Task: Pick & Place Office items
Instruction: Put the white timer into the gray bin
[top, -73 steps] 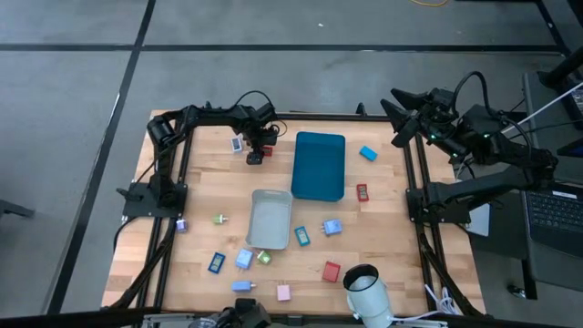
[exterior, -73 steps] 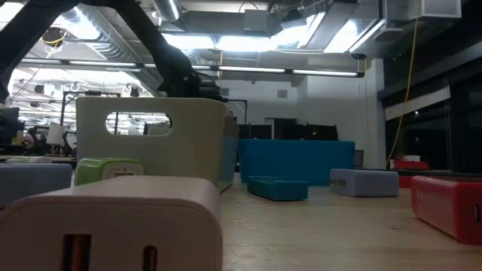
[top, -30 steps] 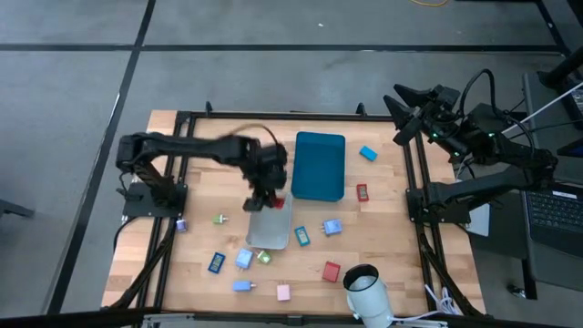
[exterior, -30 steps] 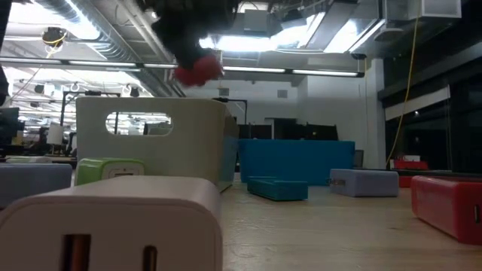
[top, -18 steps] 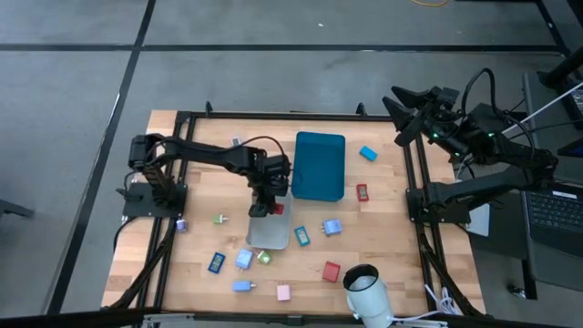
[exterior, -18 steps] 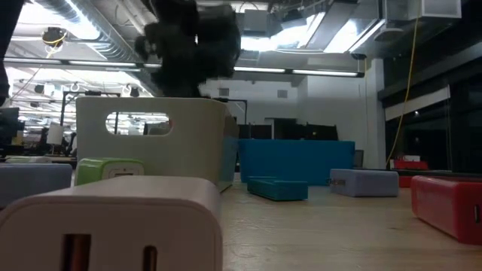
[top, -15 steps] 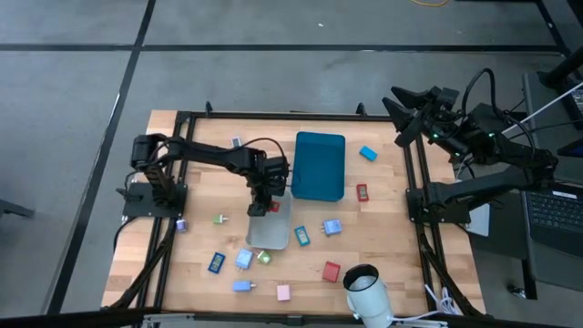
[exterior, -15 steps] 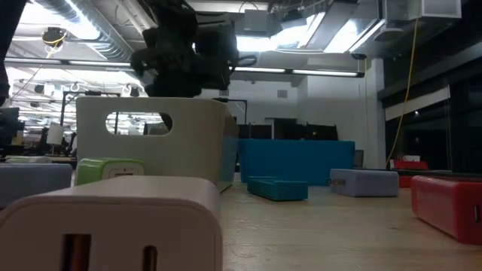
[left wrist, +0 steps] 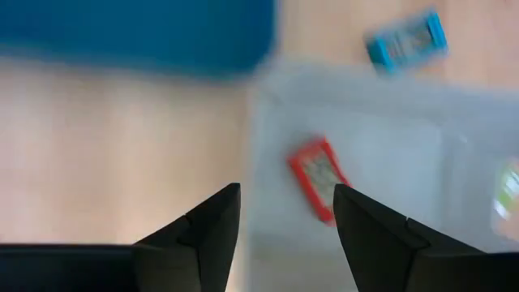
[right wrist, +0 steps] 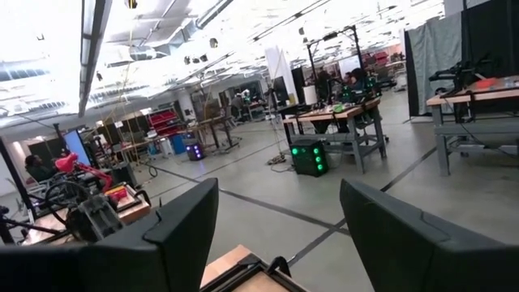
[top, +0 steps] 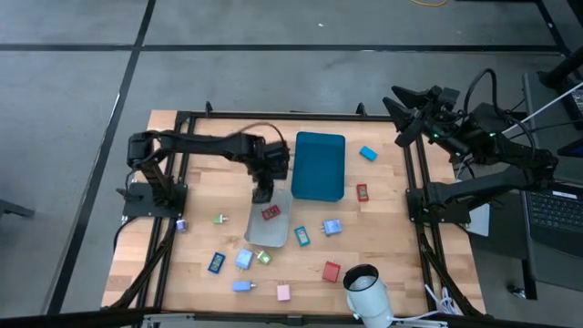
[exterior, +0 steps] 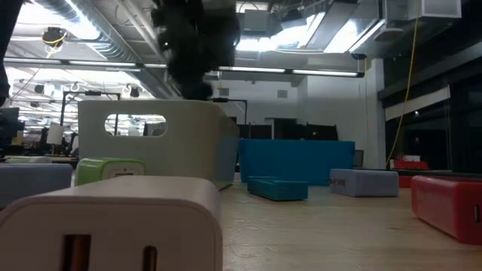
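My left gripper (top: 264, 192) hangs open over the far end of the grey bin (top: 256, 239), nothing between its fingers (left wrist: 285, 212). A red office item (top: 271, 213) lies flat on the bin's floor, just beyond the fingertips in the left wrist view (left wrist: 319, 178). Other small office items lie scattered on the wooden table: blue (top: 368, 153), red (top: 362, 192), light blue (top: 332, 227), red (top: 331, 271), pink (top: 283, 292), green (top: 219, 219). My right gripper (top: 402, 119) is raised past the table's far right corner, open and pointing into the room (right wrist: 277, 235).
The teal tray (top: 319, 165) lies right of my left gripper, touching the bin's far end. A white cylindrical device (top: 365, 293) stands at the near edge. More small pieces (top: 243, 260) lie near the bin's near end. Black frame rails run along the left and right edges.
My left gripper came down over the grey bin with the red item, let it go, then drew back toward the table's far edge. The red item now lies on the bin's floor. My right arm kept still.
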`<state>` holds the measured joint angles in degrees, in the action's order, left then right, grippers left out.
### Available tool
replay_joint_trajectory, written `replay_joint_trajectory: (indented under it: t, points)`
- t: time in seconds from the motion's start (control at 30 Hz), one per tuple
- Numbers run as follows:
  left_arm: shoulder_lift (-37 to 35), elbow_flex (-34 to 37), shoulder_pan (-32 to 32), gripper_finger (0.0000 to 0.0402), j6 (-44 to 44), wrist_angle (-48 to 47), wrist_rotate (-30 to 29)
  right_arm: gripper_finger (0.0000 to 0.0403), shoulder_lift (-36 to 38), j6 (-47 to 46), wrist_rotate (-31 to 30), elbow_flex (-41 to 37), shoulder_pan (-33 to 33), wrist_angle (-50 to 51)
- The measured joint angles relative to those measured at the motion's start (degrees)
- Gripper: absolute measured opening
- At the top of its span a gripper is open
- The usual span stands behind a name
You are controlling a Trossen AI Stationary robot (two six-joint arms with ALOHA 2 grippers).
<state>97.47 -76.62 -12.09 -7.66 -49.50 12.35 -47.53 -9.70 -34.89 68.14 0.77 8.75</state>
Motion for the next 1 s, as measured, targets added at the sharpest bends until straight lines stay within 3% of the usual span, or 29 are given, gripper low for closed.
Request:
replay_joint_trajectory:
  t: [0.17, 0.3, 0.4, 0.5, 0.57, 0.67, 0.77, 1.0]
  points:
    - [-3.10, -7.03, -4.74, 0.0198, -0.75, -4.29, -14.00, 0.0265, 0.04, 1.78, 0.02, 0.00, 0.00, -1.24]
    - [-5.53, -7.50, -7.36, 0.0200, -19.50, -8.81, -26.63, 0.0265, 0.09, 2.85, 0.02, 0.00, -0.02, -1.90]
    - [-5.76, -5.84, -11.23, 0.0200, -29.25, -12.39, -29.74, 0.0265, 0.10, 2.90, 0.04, 0.00, 0.00, -2.35]
    - [-5.71, -2.29, -16.55, 0.0200, -31.43, -12.17, -30.17, 0.0265, 0.15, 2.87, 0.94, 0.00, -0.02, -2.36]
    - [-5.45, 0.10, -20.25, 0.0200, -22.89, -10.51, -27.41, 0.0265, 0.15, 2.85, 1.31, 0.00, -0.02, -2.53]
    - [-4.41, 2.73, -27.27, 0.0200, 0.92, -9.58, -22.36, 0.0265, 0.15, 2.87, 1.31, 0.00, -0.02, -2.60]
    - [-4.42, 5.48, -33.02, 0.0200, 18.84, -6.12, -17.75, 0.0265, 0.15, 3.10, 1.31, 0.00, -0.01, -2.60]
    - [-3.94, 6.95, -34.74, 0.0200, 37.53, 0.81, -21.73, 0.0265, 0.15, 4.44, 1.33, 0.00, -0.02, -2.60]
